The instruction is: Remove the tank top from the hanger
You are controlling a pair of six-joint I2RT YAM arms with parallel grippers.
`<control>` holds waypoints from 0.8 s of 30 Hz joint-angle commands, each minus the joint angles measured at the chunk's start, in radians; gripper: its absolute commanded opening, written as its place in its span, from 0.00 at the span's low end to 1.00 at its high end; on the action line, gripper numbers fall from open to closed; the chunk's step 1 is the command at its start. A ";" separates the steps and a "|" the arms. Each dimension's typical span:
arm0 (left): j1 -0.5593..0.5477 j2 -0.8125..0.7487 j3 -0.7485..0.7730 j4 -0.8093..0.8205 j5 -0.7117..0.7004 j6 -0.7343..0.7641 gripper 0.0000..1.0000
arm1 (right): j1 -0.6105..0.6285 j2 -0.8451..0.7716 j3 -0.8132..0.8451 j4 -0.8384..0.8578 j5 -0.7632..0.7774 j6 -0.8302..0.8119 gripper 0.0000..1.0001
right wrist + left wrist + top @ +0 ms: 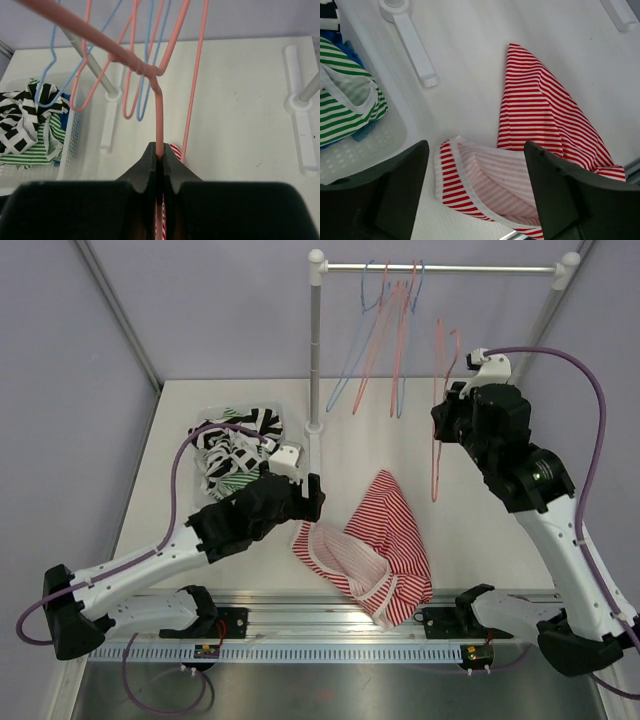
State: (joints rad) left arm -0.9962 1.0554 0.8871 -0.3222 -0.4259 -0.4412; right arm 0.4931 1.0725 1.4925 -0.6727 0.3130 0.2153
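Observation:
The red-and-white striped tank top (378,545) lies crumpled on the table, off any hanger; it also shows in the left wrist view (540,125). My left gripper (312,498) hovers open and empty well above the top's left edge. My right gripper (445,420) is shut on a bare pink hanger (438,410), held up beside the rail; in the right wrist view the fingers (150,170) pinch the hanger's wire (159,120).
A rail (440,268) on two posts holds several pink and blue hangers (385,330). A white basket (205,425) at the left holds striped clothes (235,450). The rail's foot (412,42) lies near the top.

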 commanded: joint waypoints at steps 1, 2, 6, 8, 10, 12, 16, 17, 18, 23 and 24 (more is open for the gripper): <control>-0.004 -0.080 0.101 -0.101 0.015 0.002 0.83 | -0.143 0.053 0.142 -0.041 -0.134 -0.004 0.00; -0.004 -0.099 0.127 -0.119 0.024 0.007 0.86 | -0.195 0.075 0.164 -0.042 -0.206 0.004 0.00; -0.012 -0.149 0.168 -0.225 0.094 0.022 0.99 | -0.306 0.225 0.328 -0.056 -0.374 -0.019 0.00; -0.015 -0.173 0.168 -0.251 0.108 0.035 0.99 | -0.335 0.321 0.406 -0.094 -0.411 -0.027 0.00; -0.015 -0.210 0.164 -0.276 0.133 0.050 0.99 | -0.382 0.377 0.501 -0.108 -0.477 -0.025 0.00; -0.016 -0.245 0.156 -0.300 0.142 0.056 0.99 | -0.409 0.463 0.602 -0.128 -0.535 -0.019 0.00; -0.018 -0.285 0.151 -0.339 0.128 0.062 0.99 | -0.445 0.589 0.756 -0.174 -0.598 -0.008 0.00; -0.019 -0.291 0.153 -0.348 0.130 0.062 0.99 | -0.447 0.637 0.787 -0.183 -0.606 -0.017 0.00; -0.019 -0.298 0.151 -0.351 0.131 0.064 0.99 | -0.449 0.668 0.858 -0.195 -0.630 -0.024 0.00; -0.028 -0.321 0.141 -0.351 0.144 0.070 0.99 | -0.456 0.845 1.080 -0.298 -0.626 -0.044 0.00; -0.030 -0.321 0.138 -0.348 0.144 0.070 0.99 | -0.456 0.857 1.083 -0.307 -0.635 -0.039 0.00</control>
State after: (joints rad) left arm -1.0172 0.7456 1.0252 -0.6842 -0.3096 -0.3901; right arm 0.0418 1.8999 2.4886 -0.9249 -0.2741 0.1936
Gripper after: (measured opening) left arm 0.988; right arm 0.074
